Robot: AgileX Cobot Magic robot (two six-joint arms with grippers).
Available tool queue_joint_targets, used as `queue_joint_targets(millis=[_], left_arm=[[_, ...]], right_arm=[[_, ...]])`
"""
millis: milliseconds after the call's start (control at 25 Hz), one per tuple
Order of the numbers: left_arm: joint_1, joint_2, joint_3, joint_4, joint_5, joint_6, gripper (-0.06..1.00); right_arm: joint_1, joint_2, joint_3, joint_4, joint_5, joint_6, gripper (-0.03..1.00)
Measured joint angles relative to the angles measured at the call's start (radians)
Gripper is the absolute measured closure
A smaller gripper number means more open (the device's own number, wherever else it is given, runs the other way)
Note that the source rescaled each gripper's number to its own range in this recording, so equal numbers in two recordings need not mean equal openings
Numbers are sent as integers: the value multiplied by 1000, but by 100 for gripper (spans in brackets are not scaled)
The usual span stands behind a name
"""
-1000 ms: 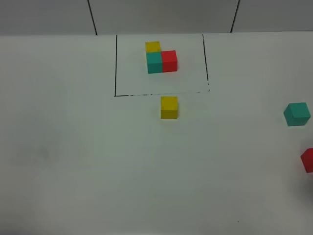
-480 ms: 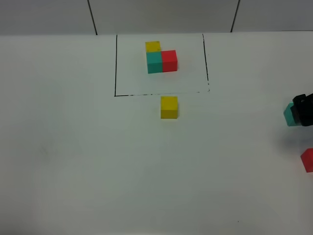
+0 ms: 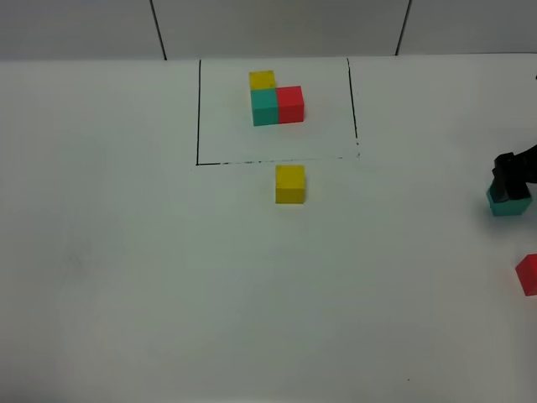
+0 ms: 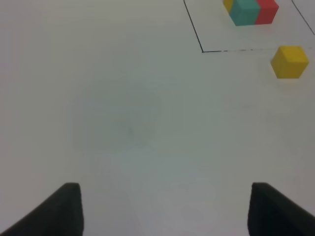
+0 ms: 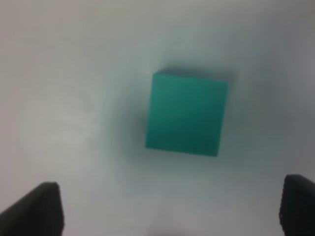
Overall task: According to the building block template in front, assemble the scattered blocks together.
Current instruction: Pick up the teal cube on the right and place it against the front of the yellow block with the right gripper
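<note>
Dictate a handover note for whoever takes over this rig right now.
Left gripper: open, empty.
Right gripper: open, hovering over the teal cube, not gripping it.
Yellow cube: just in front of the template frame.
Red cube: at the far right edge, near the teal one.
Done: no cubes joined yet.
Left: probably grasp teal first, then set yellow and red against it in the template's L.

The left pincer (image 4: 165, 199) hangs spread wide above the table (image 4: 123, 123), the yellow cube (image 4: 289, 61) just outside the black frame (image 4: 194, 27) around the template (image 4: 244, 11).
</note>
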Motion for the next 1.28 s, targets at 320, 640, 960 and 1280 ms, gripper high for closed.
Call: queue_joint_targets(millis=[320, 640, 960, 1280], left_arm=[[0, 0, 0, 0, 0, 0, 33], [0, 0, 0, 0, 0, 0, 34], [0, 0, 0, 0, 0, 0, 34], [0, 0, 0, 0, 0, 0, 34]], right_arm=[[-1, 97, -66, 2, -44, 24, 19], [-12, 159, -69, 2, -71, 53, 19], [-12, 209, -69, 2, -113, 59, 20], [-12, 247, -69, 2, -120, 83, 21]])
